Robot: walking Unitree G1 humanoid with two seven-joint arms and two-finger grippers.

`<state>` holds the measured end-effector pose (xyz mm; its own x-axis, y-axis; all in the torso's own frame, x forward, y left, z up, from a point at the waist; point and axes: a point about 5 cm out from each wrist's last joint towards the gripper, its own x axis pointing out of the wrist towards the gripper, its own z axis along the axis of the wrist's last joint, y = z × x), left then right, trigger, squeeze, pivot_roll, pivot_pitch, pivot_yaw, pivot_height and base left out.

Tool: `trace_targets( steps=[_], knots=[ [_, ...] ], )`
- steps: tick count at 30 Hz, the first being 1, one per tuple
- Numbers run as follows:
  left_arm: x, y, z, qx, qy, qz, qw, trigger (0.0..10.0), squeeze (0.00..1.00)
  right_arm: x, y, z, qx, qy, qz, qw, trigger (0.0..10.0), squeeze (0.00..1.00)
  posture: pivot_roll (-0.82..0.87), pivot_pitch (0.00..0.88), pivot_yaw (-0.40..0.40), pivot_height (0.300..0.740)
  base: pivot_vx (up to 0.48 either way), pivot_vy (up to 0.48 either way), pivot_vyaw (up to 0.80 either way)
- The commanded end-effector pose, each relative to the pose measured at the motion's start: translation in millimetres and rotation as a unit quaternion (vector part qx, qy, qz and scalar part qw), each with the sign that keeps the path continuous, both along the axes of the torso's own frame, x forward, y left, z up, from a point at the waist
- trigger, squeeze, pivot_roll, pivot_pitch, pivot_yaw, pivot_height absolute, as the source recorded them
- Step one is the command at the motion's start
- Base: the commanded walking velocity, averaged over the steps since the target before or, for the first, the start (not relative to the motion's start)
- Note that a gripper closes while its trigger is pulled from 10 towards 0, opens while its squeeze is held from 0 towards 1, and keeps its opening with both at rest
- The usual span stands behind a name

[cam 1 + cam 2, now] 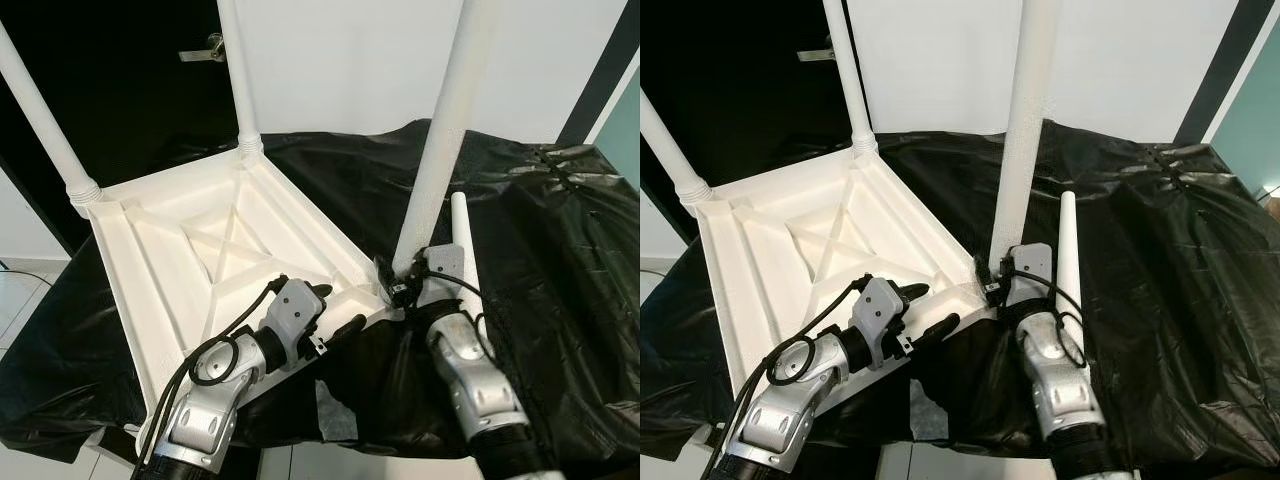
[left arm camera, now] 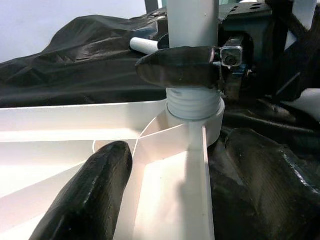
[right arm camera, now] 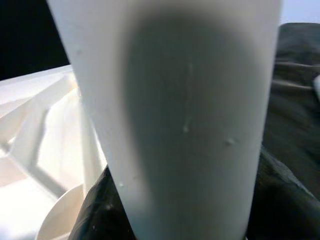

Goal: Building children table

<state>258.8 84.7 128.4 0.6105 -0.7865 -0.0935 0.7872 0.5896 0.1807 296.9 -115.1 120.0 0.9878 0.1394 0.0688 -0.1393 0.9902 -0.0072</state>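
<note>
A white children's table top (image 1: 150, 250) lies upside down on a black plastic sheet (image 1: 560, 260). Two white legs (image 1: 238, 70) stand in its far corners. A third leg (image 1: 440, 150) stands upright in the near right corner socket (image 2: 195, 107). My right gripper (image 1: 398, 283) is shut on that leg just above its threaded base, and the leg (image 3: 185, 115) sits close before the right wrist camera. My left gripper (image 1: 332, 308) is open at the top's near edge, one finger (image 2: 90, 200) inside the ribbed underside. A loose fourth leg (image 1: 465, 250) lies on the sheet beside my right arm.
The sheet covers a raised surface whose near edge runs just in front of my arms. Behind stand a black door with a metal handle (image 1: 205, 48) and a white wall. Tiled floor (image 1: 20, 300) shows at the lower left.
</note>
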Motion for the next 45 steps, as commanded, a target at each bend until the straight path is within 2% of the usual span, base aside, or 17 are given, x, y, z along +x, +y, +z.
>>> trace_targets(
  steps=[1, 6, 7, 9, 10, 11, 12, 23, 24, 26, 38, 39, 40, 41, 43, 44, 45],
  knots=[
    [2.1, 3.4, -3.8, 0.005, 0.002, 0.044, 0.999, 10.0, 0.00, -5.1, -2.1, -18.0, 0.004, 0.046, -0.018, 0.999, 10.0, 0.00, -0.02, 0.000, -0.013, 0.740, 0.000, 0.000, 0.00],
    [3.5, 3.8, -3.6, 0.007, 0.001, 0.044, 0.999, 10.0, 0.00, -6.7, 2.0, -12.9, 0.004, 0.035, -0.010, 0.999, 10.0, 0.00, -0.02, 0.000, -0.013, 0.740, 0.000, 0.000, 0.00],
    [4.2, 4.0, -3.4, 0.008, 0.001, 0.044, 0.999, 10.0, 0.00, -6.6, 1.1, -12.0, 0.002, 0.034, -0.013, 0.999, 10.0, 0.10, -0.02, 0.000, -0.013, 0.740, 0.000, 0.000, 0.00],
    [4.2, 4.0, -3.4, 0.008, 0.001, 0.044, 0.999, 10.0, 0.00, -6.6, 1.1, -12.0, 0.002, 0.034, -0.013, 0.999, 10.0, 0.10, -0.02, 0.000, -0.013, 0.740, 0.000, 0.000, 0.00],
    [4.9, 4.1, -3.1, 0.007, 0.003, 0.046, 0.999, 10.0, 0.00, -6.2, -0.4, -11.3, 0.001, 0.034, -0.016, 0.999, 10.0, 0.67, -0.02, 0.000, -0.015, 0.740, 0.000, 0.000, 0.00],
    [4.9, 4.1, -3.1, 0.007, 0.003, 0.046, 0.999, 10.0, 0.00, -6.2, -0.4, -11.3, 0.001, 0.034, -0.016, 0.999, 10.0, 0.67, -0.02, 0.000, -0.015, 0.740, 0.000, 0.000, 0.00],
    [5.3, 3.9, -2.6, 0.004, 0.004, 0.047, 0.999, 10.0, 0.00, -6.0, -1.7, -9.9, 0.000, 0.030, -0.009, 0.999, 10.0, 1.00, -0.02, 0.000, -0.017, 0.740, 0.000, 0.000, 0.00],
    [2.5, 4.2, -2.9, 0.008, 0.006, 0.039, 0.999, 10.0, 0.00, -6.2, -24.0, -3.9, -0.033, 0.011, 0.096, 0.995, 10.0, 1.00, -0.01, 0.000, -0.015, 0.740, 0.000, 0.000, 0.00],
    [2.3, 5.3, -2.7, 0.011, 0.005, 0.035, 0.999, 10.0, 0.00, -6.6, -28.5, -2.1, -0.038, 0.007, 0.126, 0.991, 10.0, 0.10, -0.02, 0.000, -0.010, 0.740, 0.000, 0.000, 0.00],
    [2.8, 6.4, -2.5, 0.013, 0.004, 0.033, 0.999, 10.0, 0.00, -5.7, -32.0, -0.5, -0.046, 0.006, 0.157, 0.986, 10.0, 0.00, -0.02, 0.000, -0.003, 0.740, 0.000, 0.000, 0.00],
    [6.6, -1.9, 1.0, 0.015, -0.006, 0.016, 1.000, 10.0, 0.00, 16.9, -33.5, 13.3, -0.102, 0.007, 0.307, 0.946, 10.0, 0.00, -0.02, 0.000, -0.003, 0.740, 0.000, 0.000, 0.00],
    [6.6, -1.1, 0.8, 0.017, -0.007, 0.017, 1.000, 10.0, 0.00, 18.3, -32.1, 14.1, -0.104, 0.008, 0.320, 0.942, 8.7, 0.00, -0.01, 0.000, -0.006, 0.740, 0.000, 0.000, 0.00],
    [6.6, -1.1, 0.8, 0.017, -0.007, 0.017, 1.000, 10.0, 0.00, 18.3, -32.1, 14.1, -0.104, 0.008, 0.320, 0.942, 8.7, 0.00, -0.01, 0.000, -0.006, 0.740, 0.000, 0.000, 0.00],
    [6.4, -0.2, 0.7, 0.020, -0.007, 0.016, 1.000, 10.0, 0.00, 19.2, -30.2, 14.3, -0.109, 0.008, 0.331, 0.937, 2.5, 0.00, -0.01, 0.000, -0.011, 0.740, 0.000, 0.000, 0.00],
    [6.4, -0.2, 0.7, 0.020, -0.007, 0.016, 1.000, 10.0, 0.00, 19.2, -30.2, 14.3, -0.109, 0.008, 0.331, 0.937, 2.5, 0.00, -0.01, 0.000, -0.011, 0.740, 0.000, 0.000, 0.00],
    [5.7, 0.4, 0.9, 0.021, -0.008, 0.014, 1.000, 10.0, 0.00, 19.5, -29.1, 13.6, -0.111, 0.010, 0.341, 0.933, 0.0, 0.00, 0.00, 0.000, -0.015, 0.740, 0.000, 0.000, 0.00],
    [5.1, 0.9, 0.9, 0.023, -0.010, 0.013, 1.000, 10.0, 0.00, 19.3, -28.3, 12.6, -0.112, 0.012, 0.347, 0.931, 0.0, 0.00, 0.01, 0.000, -0.017, 0.740, 0.000, 0.000, 0.00]
  ],
)
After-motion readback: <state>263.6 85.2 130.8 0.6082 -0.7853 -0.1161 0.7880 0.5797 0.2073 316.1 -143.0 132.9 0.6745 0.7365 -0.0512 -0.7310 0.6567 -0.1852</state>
